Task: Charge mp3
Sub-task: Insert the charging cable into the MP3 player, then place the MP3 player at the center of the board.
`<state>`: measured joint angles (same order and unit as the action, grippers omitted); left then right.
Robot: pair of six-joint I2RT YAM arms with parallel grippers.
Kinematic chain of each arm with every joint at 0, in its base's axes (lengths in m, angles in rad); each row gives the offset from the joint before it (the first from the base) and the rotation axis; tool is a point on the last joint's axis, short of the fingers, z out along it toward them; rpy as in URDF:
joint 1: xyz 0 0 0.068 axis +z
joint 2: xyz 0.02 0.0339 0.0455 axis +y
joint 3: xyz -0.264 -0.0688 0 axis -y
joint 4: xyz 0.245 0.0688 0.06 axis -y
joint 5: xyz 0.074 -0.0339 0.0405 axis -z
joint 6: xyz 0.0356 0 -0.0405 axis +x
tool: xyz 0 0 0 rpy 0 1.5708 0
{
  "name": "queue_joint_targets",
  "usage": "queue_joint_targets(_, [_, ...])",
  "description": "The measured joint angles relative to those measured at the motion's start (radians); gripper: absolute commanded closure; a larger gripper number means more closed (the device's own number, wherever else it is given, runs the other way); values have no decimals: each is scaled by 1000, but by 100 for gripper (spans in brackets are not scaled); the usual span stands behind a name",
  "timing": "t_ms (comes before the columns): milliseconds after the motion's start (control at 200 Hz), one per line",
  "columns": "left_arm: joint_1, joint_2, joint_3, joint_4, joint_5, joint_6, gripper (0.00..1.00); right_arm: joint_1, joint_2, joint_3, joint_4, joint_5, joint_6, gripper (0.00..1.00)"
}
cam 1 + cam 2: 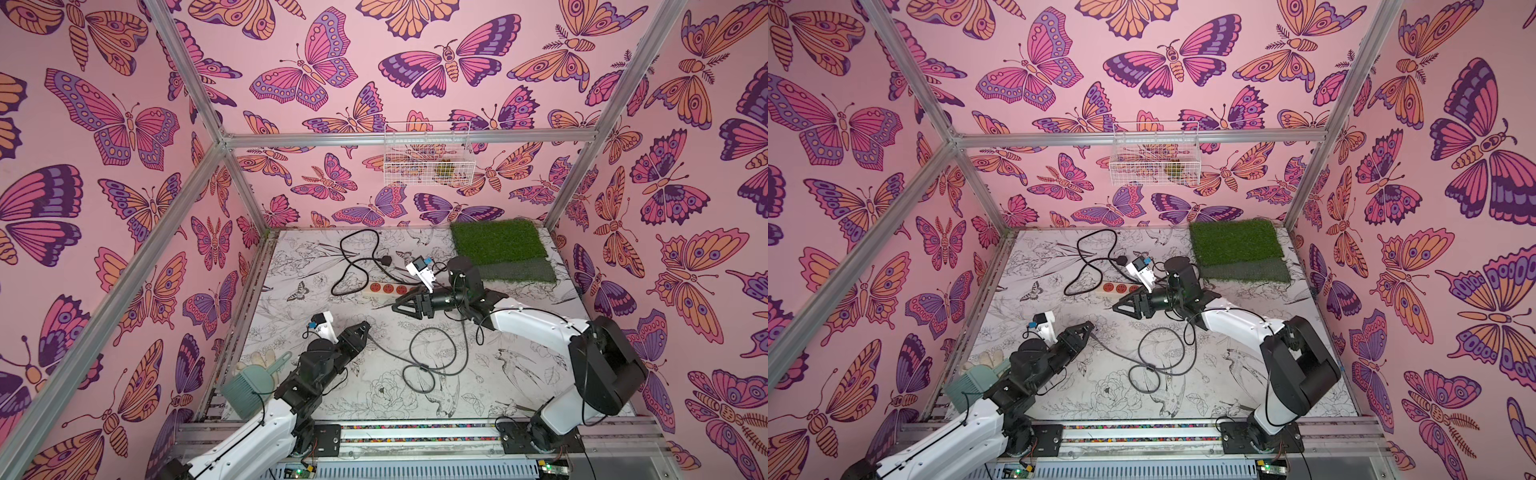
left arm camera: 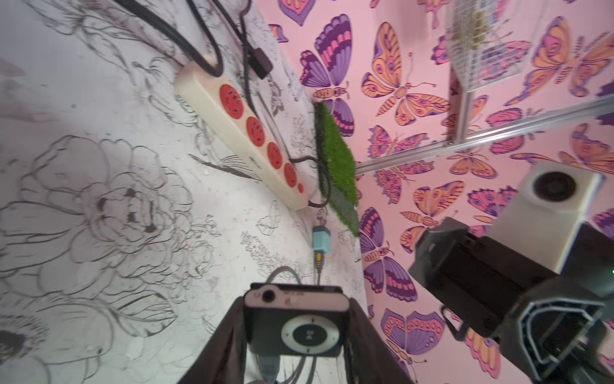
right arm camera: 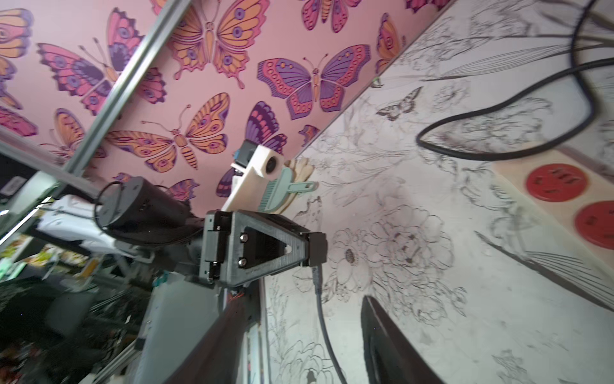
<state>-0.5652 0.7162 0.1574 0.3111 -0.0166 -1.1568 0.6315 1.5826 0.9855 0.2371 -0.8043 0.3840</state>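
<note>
Between the jaws of my left gripper sits the tiny flat black square mp3 player, its pale round control ring turned to the wrist camera. The jaws are closed narrow on its two sides and, as far as I can judge, hold it a little above the white flower-printed table. A thin grey charging cable is plugged into one edge of the player. Its other end seems to be the yellow USB plug that sits in the small teal cube adapter. This adapter lies on the table near the end of the long cream power strip with round red sockets, just beside the green artificial grass mat, and it is not in any socket. My right gripper is about half open and holds nothing; it hovers well above the table and points toward my left one. I judge that the player side is done and the mains side is the step in hand. Next, my right gripper should go to the adapter, take it by its flat sides, turn its pins to a red socket and press straight in. I cannot see the pins from here. My left gripper should leave slack in the cable.
</note>
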Motion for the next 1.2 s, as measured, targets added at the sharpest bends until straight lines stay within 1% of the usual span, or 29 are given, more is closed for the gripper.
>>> queue_joint_targets(170, [0, 167, 50, -128, 2, -9, 100, 0, -25, -12, -180, 251, -50, 40])
queue_joint_targets(260, [0, 253, 69, -168, 18, -12, 100, 0, -35, -15, -270, 396, -60, 40])
queue_joint_targets(346, [0, 303, 87, -192, 27, -14, 100, 0, -50, -16, -352, 536, -64, 39])
queue_joint_targets(396, [0, 321, 98, -205, 28, -14, 93, 0, -56, -16, -396, 616, -67, 39])
queue_joint_targets(441, [0, 328, 107, -218, 28, -15, 90, 0, -60, -16, -430, 679, -68, 39])
queue_joint_targets(506, [0, 332, 121, -243, 27, -14, 83, 0, -60, -16, -480, 769, -65, 37])
queue_joint_targets(541, [0, 332, 129, -257, 27, -14, 81, 0, -60, -16, -507, 813, -59, 37])
queue_joint_targets(636, [0, 332, 149, -294, 27, -14, 69, 0, -55, -12, -578, 929, -40, 37])
queue_joint_targets(701, [0, 333, 161, -327, 27, -13, 68, 0, -41, 0, -624, 999, -27, 37])
queue_joint_targets(801, [0, 335, 188, -366, 27, -11, 65, 0, -24, 14, -665, 1086, -6, 36])
queue_joint_targets(856, [0, 343, 200, -373, 27, -11, 61, 0, -23, 15, -680, 1122, 4, 36])
queue_joint_targets(927, [0, 361, 208, -380, 29, -11, 60, 0, -6, 29, -698, 1158, 12, 36])
queue_joint_targets(1037, [0, 396, 210, -397, 42, -10, 57, -5, 34, 48, -711, 1186, 14, 35])
queue_joint_targets(1202, [0, 433, 224, -410, 58, -10, 57, -31, 77, 68, -723, 1192, 17, 35])
